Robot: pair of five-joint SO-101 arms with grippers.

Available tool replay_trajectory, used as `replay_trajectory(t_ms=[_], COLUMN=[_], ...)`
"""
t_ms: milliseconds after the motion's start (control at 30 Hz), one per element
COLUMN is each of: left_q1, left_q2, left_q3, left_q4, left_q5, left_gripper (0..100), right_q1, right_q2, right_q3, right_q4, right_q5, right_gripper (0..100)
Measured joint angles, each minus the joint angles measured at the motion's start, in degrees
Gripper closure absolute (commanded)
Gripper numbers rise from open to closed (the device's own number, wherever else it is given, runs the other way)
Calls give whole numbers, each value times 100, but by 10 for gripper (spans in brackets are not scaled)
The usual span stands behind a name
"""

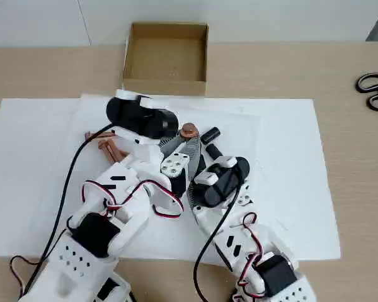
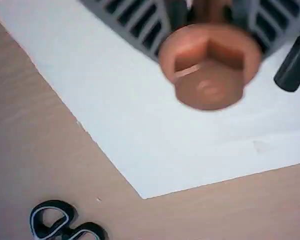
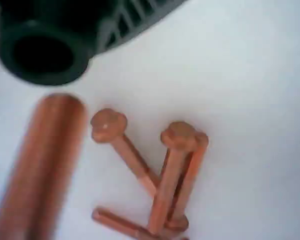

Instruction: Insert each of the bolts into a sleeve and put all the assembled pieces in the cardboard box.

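My left gripper (image 1: 185,137) is shut on a copper bolt (image 1: 189,131) over the middle of the white paper; its hexagonal head (image 2: 208,65) sits between the grey fingers (image 2: 130,20). Just to the right, my right gripper (image 1: 208,155) is shut on a black sleeve (image 3: 40,50), whose open end faces the camera. The held bolt's shaft (image 3: 40,165) lies close beside that sleeve. Two more black sleeves lie loose on the paper. Several spare copper bolts (image 1: 107,143) (image 3: 160,175) lie in a heap to the left. The cardboard box (image 1: 167,78) stands open at the back.
White paper (image 1: 290,189) covers the middle of the wooden table. Scissors (image 1: 375,91) (image 2: 60,225) lie on the bare wood at the far right. Both arm bodies and their cables fill the front of the table.
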Motion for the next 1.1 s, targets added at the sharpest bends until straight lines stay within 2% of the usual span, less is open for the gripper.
replay_trajectory(t_ms=[200,567,1100], left_q1=[0,0,-9], left_q2=[0,0,-62], left_q3=[404,413,273], left_q4=[-457,-492,53], left_q5=[0,176,457], left_gripper=[995,995,995], right_q1=[0,0,-9], right_q2=[-97,-97,-88], right_q3=[9,9,18], right_q4=[0,0,0], right_q5=[-378,-422,-422], right_gripper=[992,992,992])
